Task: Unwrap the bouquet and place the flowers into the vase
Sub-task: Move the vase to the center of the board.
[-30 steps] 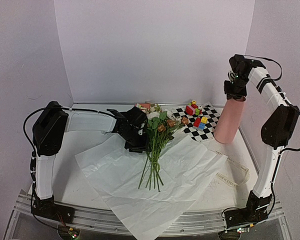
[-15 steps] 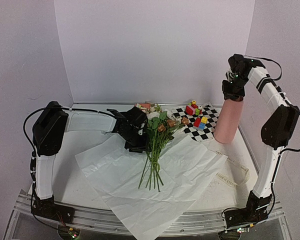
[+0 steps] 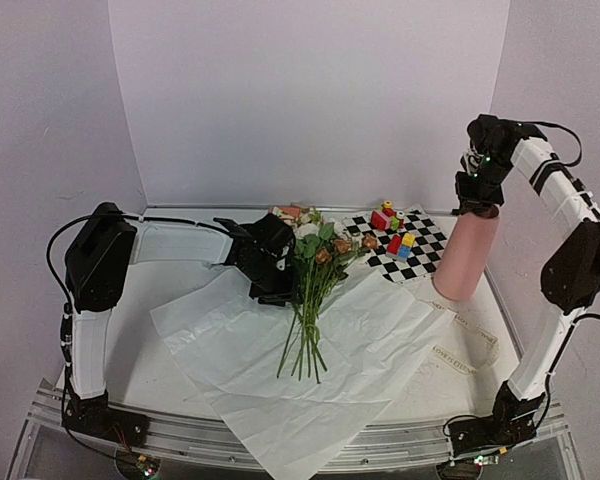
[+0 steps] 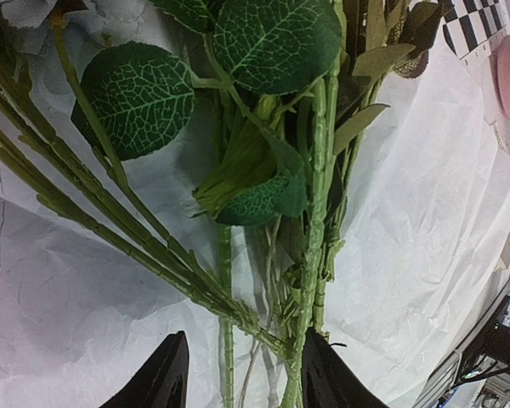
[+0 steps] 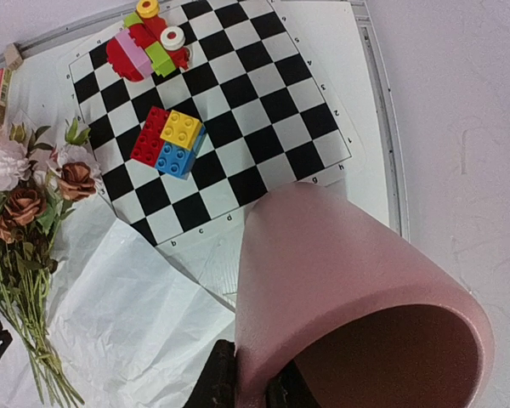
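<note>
White table (image 3: pixel 130 345), lilac walls (image 3: pixel 310 100); left gripper (image 4: pixel 242 382) over left half of the paper (image 3: pixel 240 350), jaws parted astride stems of the flowers (image 3: pixel 315 270), which lie mid-paper. Past the paper's right corner the vase (image 3: pixel 465 255) tilts, rim pinched by right gripper (image 3: pixel 477 195), fingertips mostly cut off

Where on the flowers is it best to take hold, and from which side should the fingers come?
Hold the flowers at the bare stems below the leaves, where they narrow into one bundle. Come from above, straddling the stems: the bunch lies on the white paper, and the blooms would probably crush.
</note>
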You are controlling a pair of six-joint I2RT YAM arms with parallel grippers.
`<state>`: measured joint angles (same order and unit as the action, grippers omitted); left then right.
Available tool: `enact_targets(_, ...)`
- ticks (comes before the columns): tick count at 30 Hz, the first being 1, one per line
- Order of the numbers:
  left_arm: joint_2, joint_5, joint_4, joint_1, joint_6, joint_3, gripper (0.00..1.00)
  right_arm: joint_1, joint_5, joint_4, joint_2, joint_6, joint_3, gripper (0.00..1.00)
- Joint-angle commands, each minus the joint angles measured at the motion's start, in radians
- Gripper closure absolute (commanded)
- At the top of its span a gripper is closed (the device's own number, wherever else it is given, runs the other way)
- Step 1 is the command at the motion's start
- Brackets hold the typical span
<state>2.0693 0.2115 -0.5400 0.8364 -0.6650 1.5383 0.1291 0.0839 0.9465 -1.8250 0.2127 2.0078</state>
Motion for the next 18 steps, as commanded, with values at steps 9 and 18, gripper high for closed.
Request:
enact_targets(9, -0.038, 0.005, 0.021, -0.002, -0.018, 0.000, 0.53, -0.005, -0.010, 0.010, 0.191, -0.012, -0.105, 0.86)
enact_targets(18, -0.054, 0.002, 0.021, 0.000, -0.017, -0.013, 0.52, -0.005, 0.028, 0.022, 0.195, 0.004, -0.077, 0.56)
